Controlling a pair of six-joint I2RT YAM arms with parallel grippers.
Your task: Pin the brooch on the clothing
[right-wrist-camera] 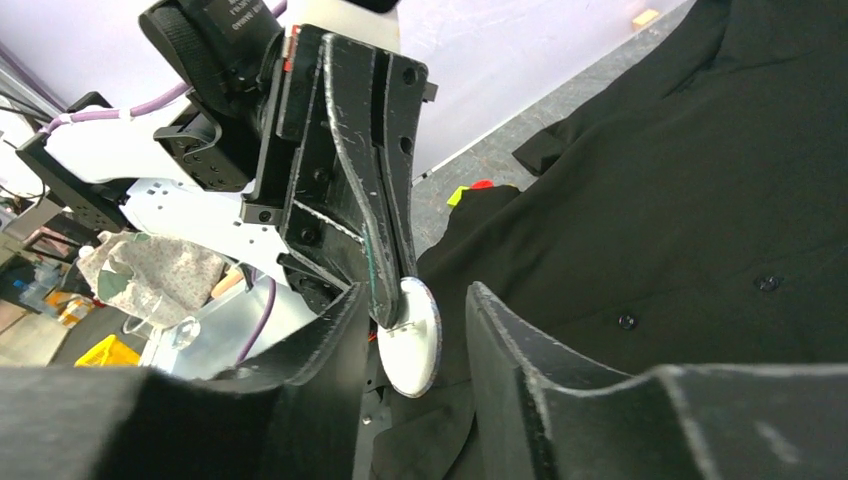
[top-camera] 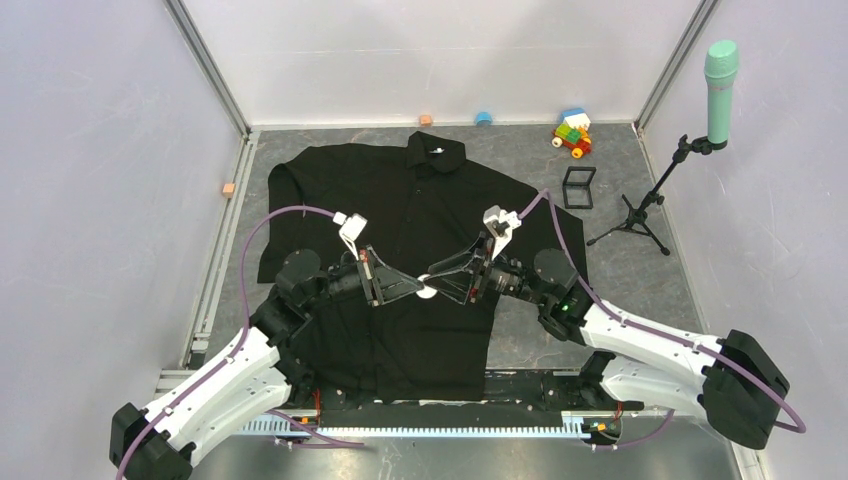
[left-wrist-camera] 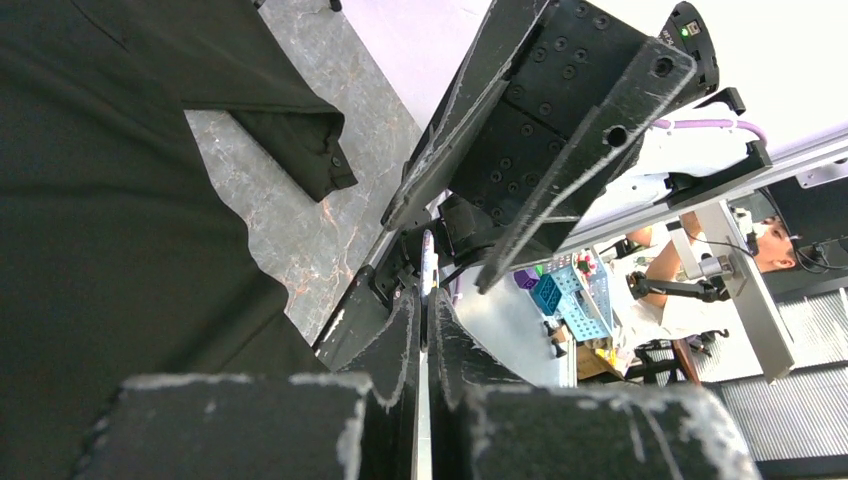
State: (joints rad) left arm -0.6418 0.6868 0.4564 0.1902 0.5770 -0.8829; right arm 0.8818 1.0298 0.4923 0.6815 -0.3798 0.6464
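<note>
Brooch [right-wrist-camera: 412, 335]: held on edge in the air over the lower front of the shirt [top-camera: 420, 190], not touching the cloth. Not yet pinned.

Left gripper [top-camera: 413, 291]: closed tight on the brooch's rim.

Right gripper [top-camera: 437, 284]: jaws parted on either side of the disc and appearing clear of it; nothing held.

Shirt: laid flat on the table [top-camera: 620, 280], collar far, front up.

Step judged: brooch carried by the left gripper alone, with the grippers tip to tip, ahead of placement. The next move calls for closing the right gripper on the disc in the air. The right gripper is not free to steady the fabric. Whether the pin is open cannot be told.
</note>
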